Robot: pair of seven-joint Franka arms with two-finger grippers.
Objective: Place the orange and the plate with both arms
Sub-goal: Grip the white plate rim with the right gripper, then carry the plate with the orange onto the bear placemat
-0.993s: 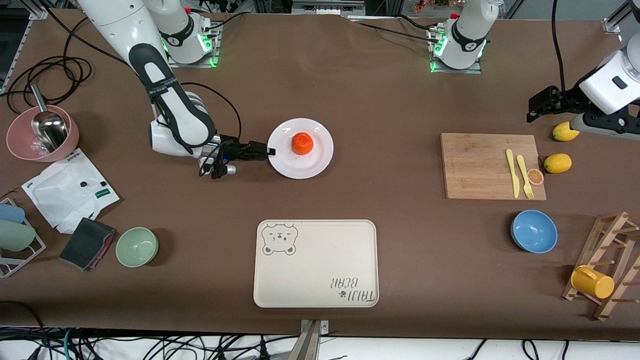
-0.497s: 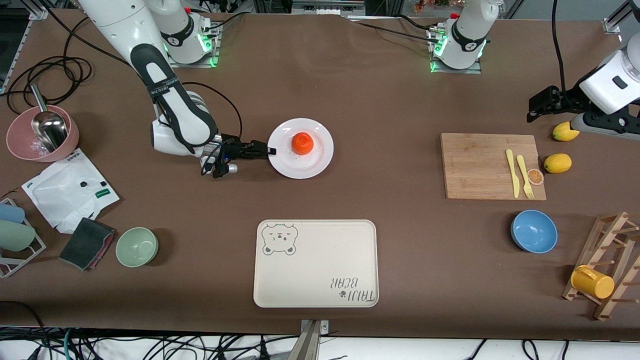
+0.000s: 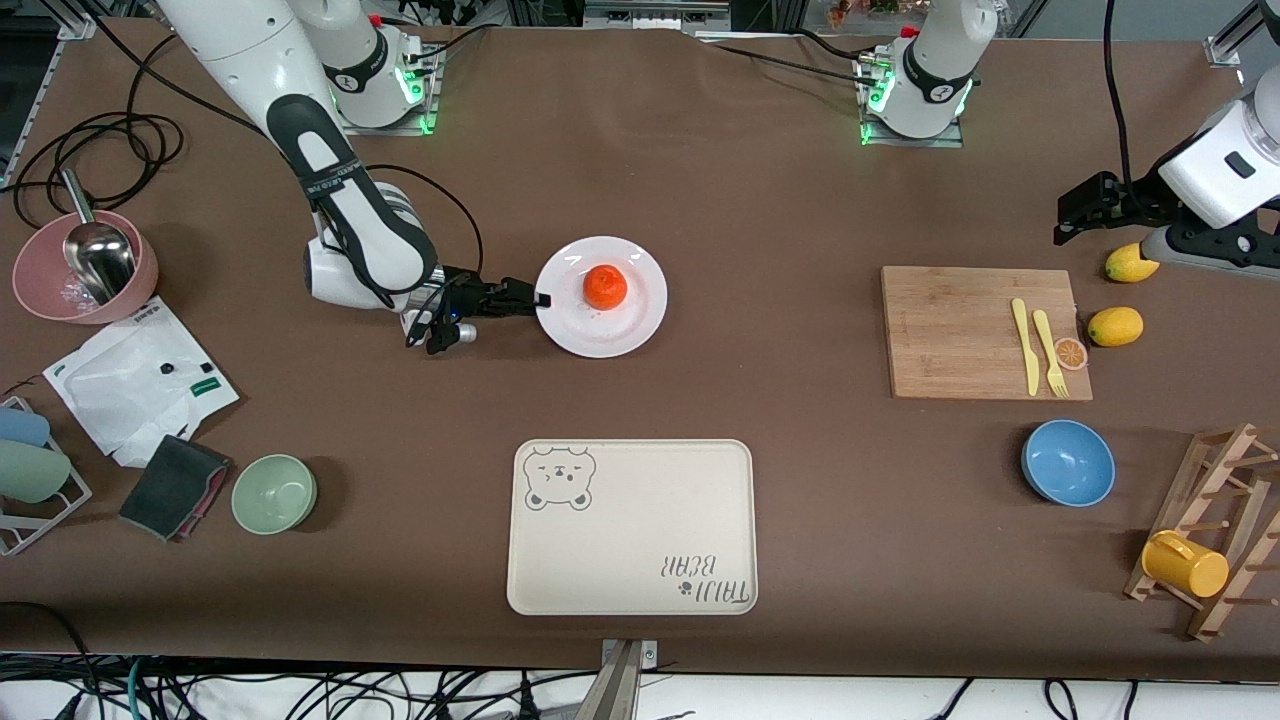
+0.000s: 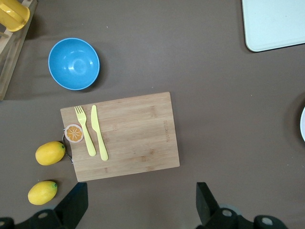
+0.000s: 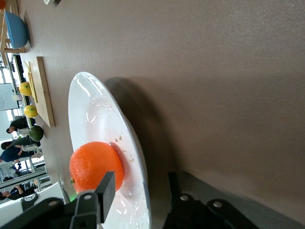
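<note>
The orange lies in the middle of the white plate, which rests flat on the brown table. My right gripper is low at the plate's edge toward the right arm's end, turned sideways. It is open, and the plate's rim passes between its fingers, one finger above the plate beside the orange, the other below. A gap shows on each side of the rim. My left gripper waits, open and empty, up over the table's left-arm end, above bare table beside the cutting board.
A beige bear tray lies nearer the front camera than the plate. The cutting board carries a yellow fork, knife and orange slice, with two lemons beside it. A blue bowl, green bowl, pink bowl and mug rack stand around.
My right gripper's fingers have drawn closer together around the plate's rim, and the arm has shifted slightly. Plate, orange and left arm have not moved.
</note>
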